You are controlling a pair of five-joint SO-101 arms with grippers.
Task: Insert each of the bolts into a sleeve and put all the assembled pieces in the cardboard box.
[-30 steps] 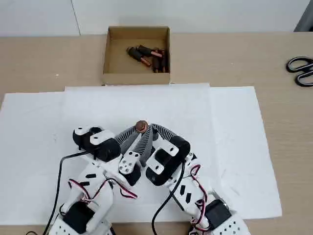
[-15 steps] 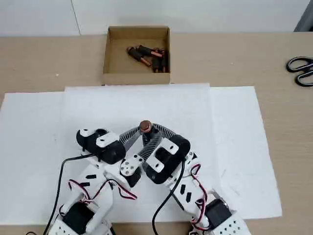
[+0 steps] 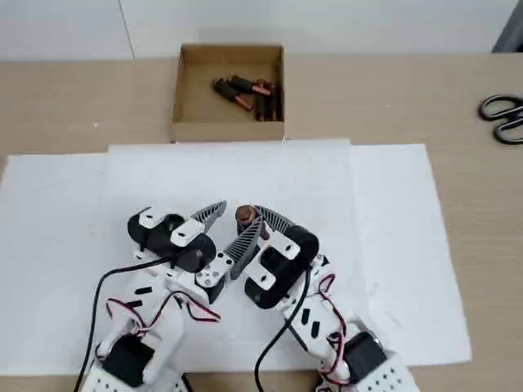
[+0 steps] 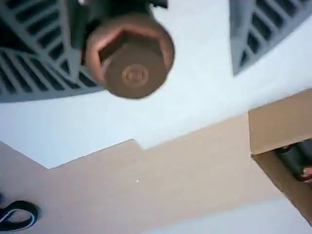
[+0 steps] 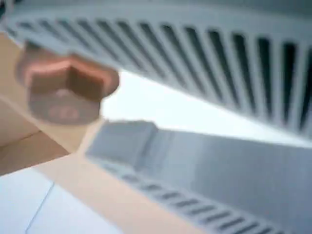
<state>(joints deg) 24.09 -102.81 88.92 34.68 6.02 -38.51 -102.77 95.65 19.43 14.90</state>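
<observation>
Right gripper clenched on the copper-coloured hex-head bolt, gripped at its fingertips. Left gripper slack, fingers spread wide with that bolt between them. Open brown cardboard box well ahead of both tips, dark assembled pieces inside.
</observation>
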